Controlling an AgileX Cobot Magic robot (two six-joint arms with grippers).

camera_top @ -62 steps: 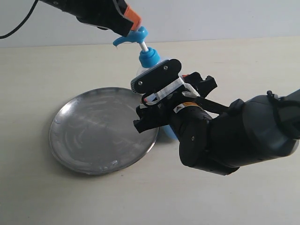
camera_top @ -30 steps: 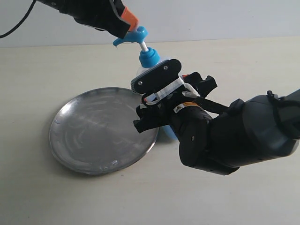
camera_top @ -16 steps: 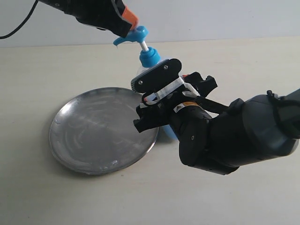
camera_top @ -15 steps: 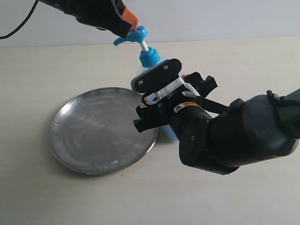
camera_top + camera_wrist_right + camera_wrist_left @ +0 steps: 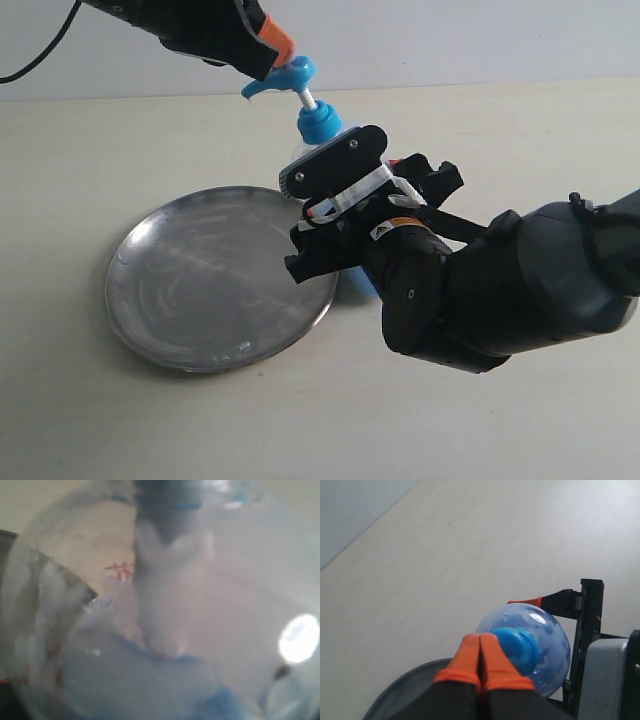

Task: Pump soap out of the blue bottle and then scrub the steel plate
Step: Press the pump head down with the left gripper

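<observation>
**Item 1, left gripper** (image 5: 280,45): black arm with orange fingertips (image 5: 470,652). The two tips are clenched flat against each other with nothing between them. Their ends rest on top of the pump head (image 5: 292,73).

**Item 2, right gripper** (image 5: 370,180): black, with a white strap. The jaws stand wide and grasp the blue bottle (image 5: 320,126) round its body, one finger on either side. In the left wrist view an orange-tipped finger of this gripper touches the bottle's flank.

**Item 3, blue bottle:** tilted toward the plate's side, clamped between the right gripper's fingers and directly beneath the left gripper's tips. The bright blue collar and white pump stem rise above the right gripper. The spout points away from the right gripper, toward the plate's side.

**Item 4, soap** (image 5: 125,685): light blue liquid inside the bottle, close before the right wrist camera and blurred. It also shows as a blue patch just below the right gripper in the exterior view.

**Item 5, steel plate** (image 5: 200,290): flat on the table (image 5: 500,120), just beside the right gripper on the spout's side and well below the left gripper. Its surface is streaky grey. The right gripper hides whether its rim touches the bottle's base.

**Item 6, table:** pale beige, bearing bottle and plate
</observation>
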